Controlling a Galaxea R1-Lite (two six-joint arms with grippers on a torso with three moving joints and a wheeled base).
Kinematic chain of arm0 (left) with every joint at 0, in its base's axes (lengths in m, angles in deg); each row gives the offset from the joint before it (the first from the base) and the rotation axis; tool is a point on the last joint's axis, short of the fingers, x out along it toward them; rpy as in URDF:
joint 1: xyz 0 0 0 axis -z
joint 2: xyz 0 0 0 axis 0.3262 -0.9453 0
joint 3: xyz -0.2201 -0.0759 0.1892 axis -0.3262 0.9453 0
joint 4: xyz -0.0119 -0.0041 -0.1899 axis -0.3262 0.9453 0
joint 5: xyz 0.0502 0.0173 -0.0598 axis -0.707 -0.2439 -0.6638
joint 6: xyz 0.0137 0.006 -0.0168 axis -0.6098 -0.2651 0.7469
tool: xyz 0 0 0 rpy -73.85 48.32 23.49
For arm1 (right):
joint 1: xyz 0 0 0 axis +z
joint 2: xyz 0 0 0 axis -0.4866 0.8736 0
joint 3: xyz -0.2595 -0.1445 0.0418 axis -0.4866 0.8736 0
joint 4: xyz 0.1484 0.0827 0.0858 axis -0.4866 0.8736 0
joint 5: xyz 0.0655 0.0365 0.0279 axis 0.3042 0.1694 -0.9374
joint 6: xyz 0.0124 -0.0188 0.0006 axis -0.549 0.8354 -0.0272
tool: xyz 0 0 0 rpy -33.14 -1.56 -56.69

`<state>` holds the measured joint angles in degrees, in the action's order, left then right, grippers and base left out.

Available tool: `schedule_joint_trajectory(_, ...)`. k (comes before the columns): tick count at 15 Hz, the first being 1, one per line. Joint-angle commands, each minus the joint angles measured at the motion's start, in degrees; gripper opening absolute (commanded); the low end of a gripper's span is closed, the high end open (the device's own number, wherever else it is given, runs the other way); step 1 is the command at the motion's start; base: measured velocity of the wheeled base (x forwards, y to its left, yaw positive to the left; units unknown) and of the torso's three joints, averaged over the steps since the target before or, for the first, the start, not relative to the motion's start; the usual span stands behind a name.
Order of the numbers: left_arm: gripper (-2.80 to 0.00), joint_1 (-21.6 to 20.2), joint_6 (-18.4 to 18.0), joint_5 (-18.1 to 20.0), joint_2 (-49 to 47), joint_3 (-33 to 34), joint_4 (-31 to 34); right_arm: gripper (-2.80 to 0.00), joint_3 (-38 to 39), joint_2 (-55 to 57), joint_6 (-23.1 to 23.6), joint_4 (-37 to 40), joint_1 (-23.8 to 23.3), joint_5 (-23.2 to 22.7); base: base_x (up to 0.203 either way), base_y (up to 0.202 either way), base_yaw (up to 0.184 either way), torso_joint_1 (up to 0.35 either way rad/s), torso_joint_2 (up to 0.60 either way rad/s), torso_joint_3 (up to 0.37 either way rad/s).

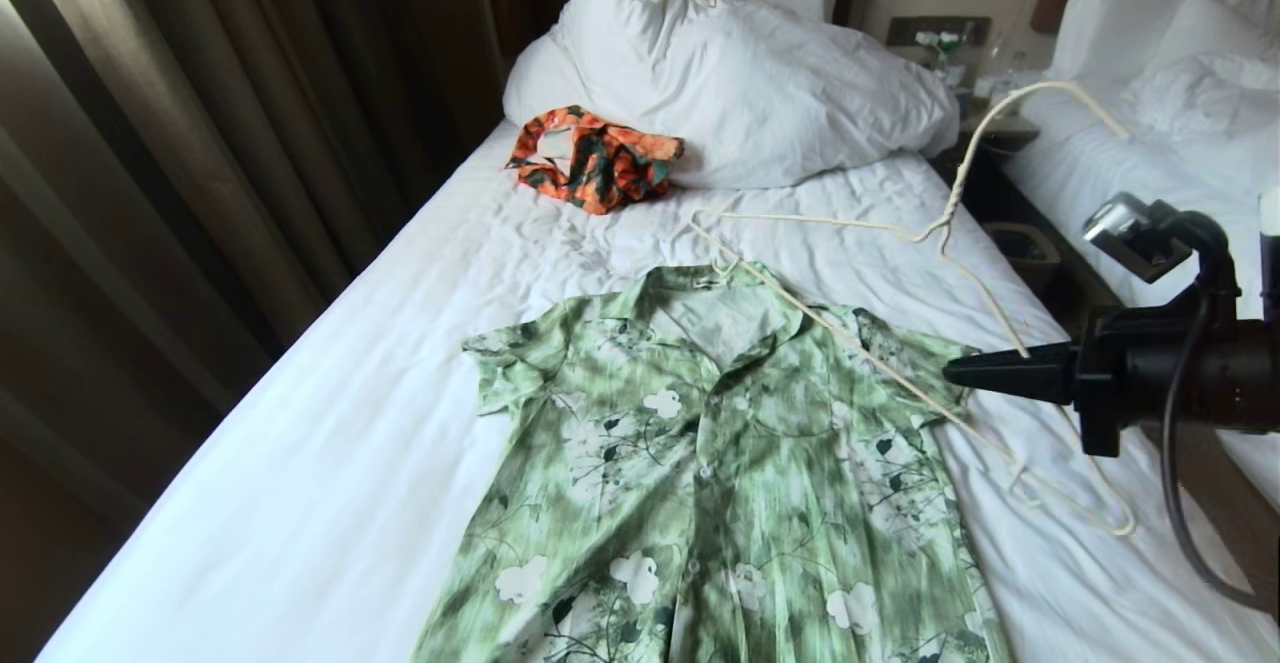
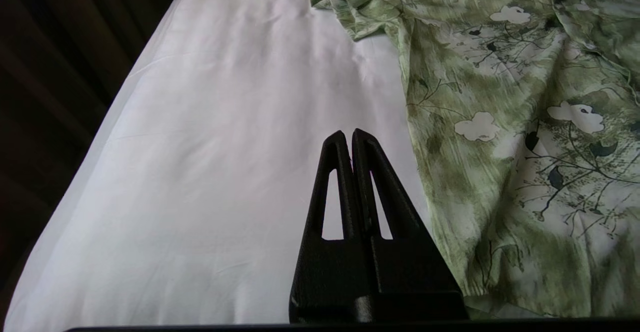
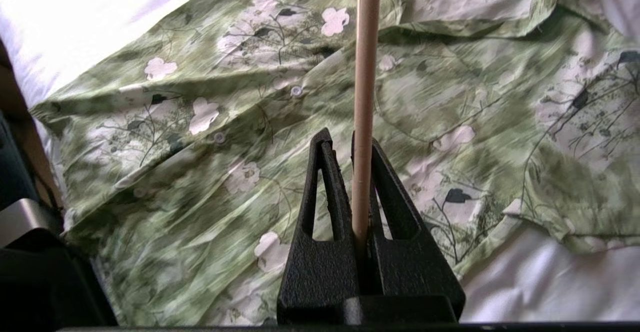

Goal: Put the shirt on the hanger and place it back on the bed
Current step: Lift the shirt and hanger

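Note:
The green flowered shirt [image 1: 720, 463] lies flat and face up on the bed [image 1: 350, 363], its collar toward the pillows. My right gripper [image 1: 950, 373] reaches in from the right over the shirt's shoulder, shut on the cream wire hanger [image 1: 955, 198]. The hanger is lifted and tilted, with its hook up toward the right and one end near the collar. In the right wrist view its rod [image 3: 363, 71] runs between the jaws of the right gripper [image 3: 342, 136], above the shirt [image 3: 200, 172]. My left gripper [image 2: 348, 132] hangs shut and empty over the sheet [image 2: 225, 146], beside the shirt [image 2: 500, 96].
A small orange-and-dark-green garment [image 1: 595, 158] lies against the big white pillows [image 1: 760, 73]. Dark curtains [image 1: 150, 143] run along the bed's left side. On the right stand a nightstand [image 1: 1000, 128], a bin [image 1: 1025, 253] and a second white bed [image 1: 1150, 133].

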<state>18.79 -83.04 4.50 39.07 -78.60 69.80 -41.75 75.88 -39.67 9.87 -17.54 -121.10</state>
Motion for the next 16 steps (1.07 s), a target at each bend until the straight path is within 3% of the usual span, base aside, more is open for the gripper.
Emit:
schedule_joint_trajectory(1,-2.80,0.0,0.0,0.1,0.1,0.0,0.0,-2.80,6.0,-0.4,-2.5,-10.5,5.6,4.3,0.000,0.000,0.000,0.000,0.00,0.000)
schedule_joint_trajectory(3,-2.80,0.0,0.0,0.0,0.1,0.0,0.0,-2.80,9.3,-2.8,-9.5,-12.4,7.9,3.4,0.000,0.000,0.000,0.000,0.00,0.000)
schedule_joint_trajectory(5,-2.80,0.0,0.0,0.1,0.1,0.0,0.0,-2.80,9.3,-2.4,-12.2,-12.7,8.3,-4.2,0.000,0.000,0.000,0.000,0.00,0.000)
schedule_joint_trajectory(8,-2.80,0.0,0.0,0.0,0.1,0.0,0.0,-2.80,5.0,-2.1,-12.2,-7.5,6.5,-8.4,0.000,0.000,0.000,0.000,0.00,0.000)
schedule_joint_trajectory(10,-2.80,0.0,0.0,0.0,0.1,0.0,0.0,-2.80,2.8,-3.5,-12.4,-1.1,3.8,-17.3,0.000,0.000,0.000,0.000,0.00,0.000)
schedule_joint_trajectory(13,-2.80,0.0,0.0,0.0,0.1,0.0,0.0,-2.80,3.9,-4.5,-11.1,0.5,-2.0,-31.1,0.000,0.000,0.000,0.000,0.00,0.000)
schedule_joint_trajectory(16,-2.80,0.0,0.0,0.0,0.1,0.0,0.0,-2.80,7.3,-6.1,-6.1,0.7,-3.0,-32.1,0.000,0.000,0.000,0.000,0.00,0.000)
